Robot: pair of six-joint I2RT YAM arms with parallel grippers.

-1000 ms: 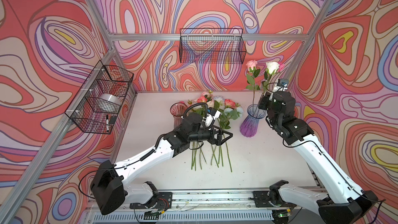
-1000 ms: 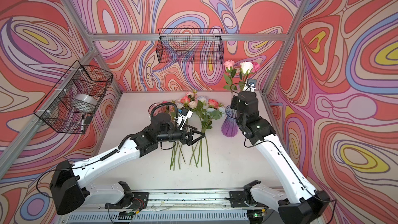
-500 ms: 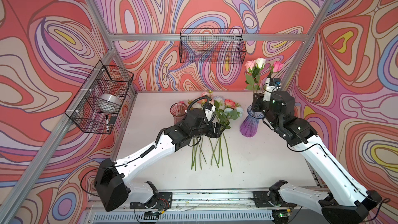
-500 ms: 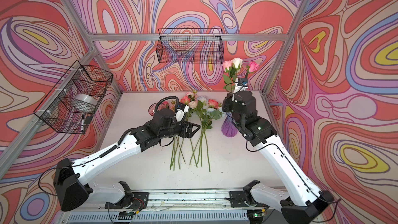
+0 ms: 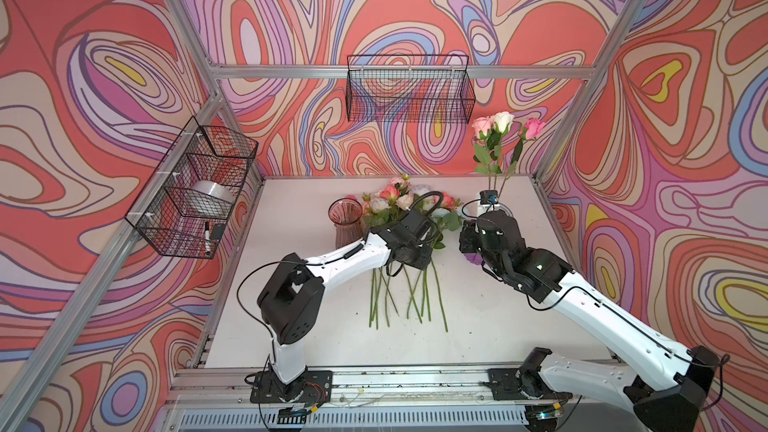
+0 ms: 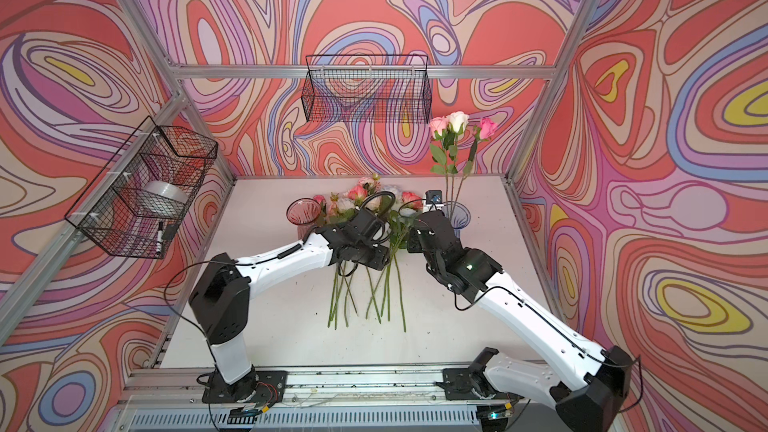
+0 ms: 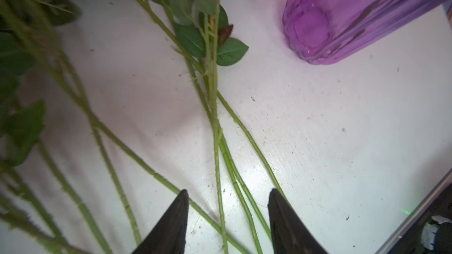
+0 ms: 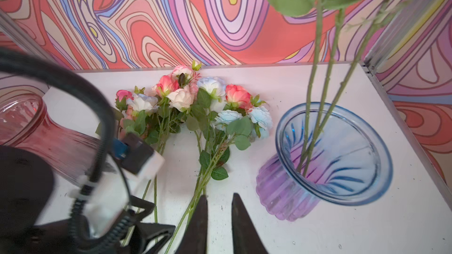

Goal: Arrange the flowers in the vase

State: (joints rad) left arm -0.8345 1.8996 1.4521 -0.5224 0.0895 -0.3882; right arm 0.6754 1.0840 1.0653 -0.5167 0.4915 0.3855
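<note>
Three flowers (image 5: 503, 121) stand in the vase (image 8: 281, 191). Beside the vase, the remaining flowers (image 8: 195, 98) lie on the desk (image 5: 478, 317). The left gripper (image 7: 228, 190), half-wide, straddles their stems, apparently to pick one. Just beside the vase hovers the right gripper (image 8: 219, 195), narrow and empty.

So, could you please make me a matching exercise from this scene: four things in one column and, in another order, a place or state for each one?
Things
1. purple vase
2. pink vase
3. loose flowers
4. roll of tape

Places or states
A. inside the wire basket on the side wall
B. lying flat on the table
C. standing empty
D. holding three upright roses

Pairs: 1-D, 2-C, 3-B, 4-A
</note>
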